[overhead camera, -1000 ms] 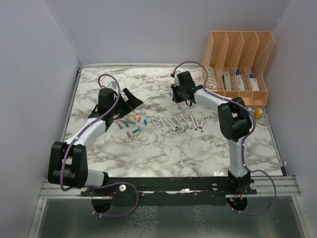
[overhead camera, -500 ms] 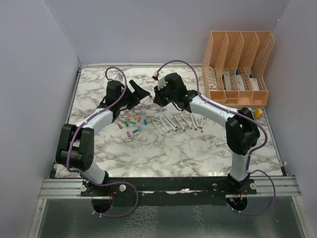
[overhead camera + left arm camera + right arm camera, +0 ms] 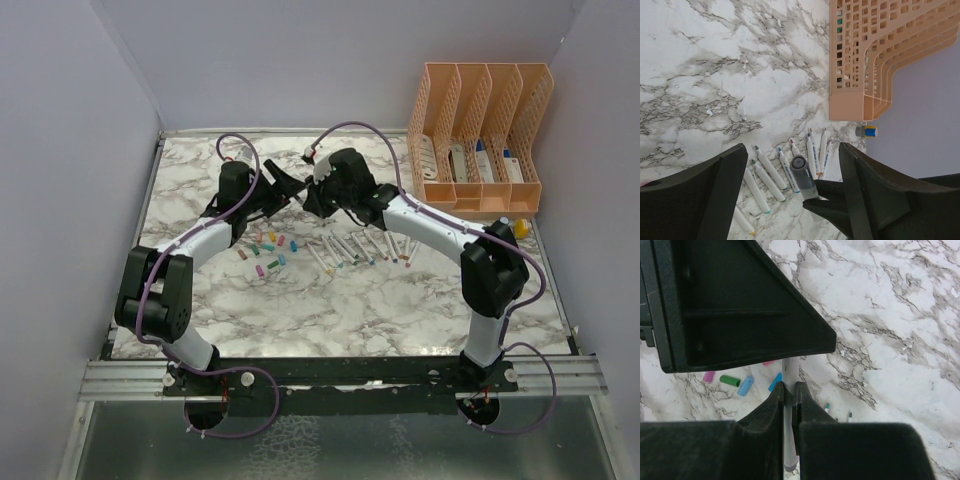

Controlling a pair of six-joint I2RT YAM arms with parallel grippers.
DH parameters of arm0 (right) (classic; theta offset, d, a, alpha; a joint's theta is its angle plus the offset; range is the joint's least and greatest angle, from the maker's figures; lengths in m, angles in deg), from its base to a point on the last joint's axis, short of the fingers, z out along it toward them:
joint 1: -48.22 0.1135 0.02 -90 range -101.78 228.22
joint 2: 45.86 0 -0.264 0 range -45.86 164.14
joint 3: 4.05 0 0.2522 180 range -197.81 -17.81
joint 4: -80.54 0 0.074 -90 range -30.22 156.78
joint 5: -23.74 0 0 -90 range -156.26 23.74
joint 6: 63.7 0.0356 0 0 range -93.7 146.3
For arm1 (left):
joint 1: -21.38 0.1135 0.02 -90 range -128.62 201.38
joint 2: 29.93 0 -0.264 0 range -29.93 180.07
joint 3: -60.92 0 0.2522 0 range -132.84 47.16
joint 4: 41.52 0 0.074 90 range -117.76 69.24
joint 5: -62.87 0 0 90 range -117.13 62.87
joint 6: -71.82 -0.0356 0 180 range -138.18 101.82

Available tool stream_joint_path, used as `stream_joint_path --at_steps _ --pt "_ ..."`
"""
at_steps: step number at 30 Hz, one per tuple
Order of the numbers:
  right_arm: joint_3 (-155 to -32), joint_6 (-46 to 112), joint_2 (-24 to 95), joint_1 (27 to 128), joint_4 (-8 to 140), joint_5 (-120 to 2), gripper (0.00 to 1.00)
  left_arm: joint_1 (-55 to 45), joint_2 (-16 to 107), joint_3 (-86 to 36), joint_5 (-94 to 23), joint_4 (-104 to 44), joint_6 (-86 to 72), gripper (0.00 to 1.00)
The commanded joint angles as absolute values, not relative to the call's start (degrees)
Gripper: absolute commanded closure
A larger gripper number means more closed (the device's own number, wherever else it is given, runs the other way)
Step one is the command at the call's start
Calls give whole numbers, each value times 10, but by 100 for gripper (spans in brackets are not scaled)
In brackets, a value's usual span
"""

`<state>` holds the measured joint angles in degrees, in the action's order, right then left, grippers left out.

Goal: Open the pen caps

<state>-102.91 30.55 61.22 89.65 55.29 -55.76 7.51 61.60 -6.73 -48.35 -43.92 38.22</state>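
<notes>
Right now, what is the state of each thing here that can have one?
left gripper: fingers open, the held pen between them.
right gripper: fingers shut on the held pen.
held pen: off the table, grey cap seemingly on.
pens in the row: lying flat, uncapped.
loose caps: off, scattered on the table.
file organiser: upright.

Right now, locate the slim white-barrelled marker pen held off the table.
Left wrist view, low centre: the pen is pinched in the right gripper, grey end inside the open left gripper.
</notes>
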Motion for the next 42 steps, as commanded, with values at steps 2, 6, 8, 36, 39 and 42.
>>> stream_joint_path --at_steps 2,6,8,36,39,42 --pt "-1031 313 592 907 567 -537 99 65 621 -71 -494 -473 396 26" --pt "-1026 323 588 911 574 -534 99 60 618 -72 -494 -478 402 35" --pt "-1021 327 586 912 582 -533 99 58 616 -71 -495 -479 403 40" --pt "-997 336 559 913 592 -539 99 57 600 -62 -494 -483 406 92" --pt "-992 337 556 912 593 -543 99 57 600 -65 -497 -483 405 100" --pt "-994 339 556 912 589 -545 86 57 598 -65 -500 -483 403 100"
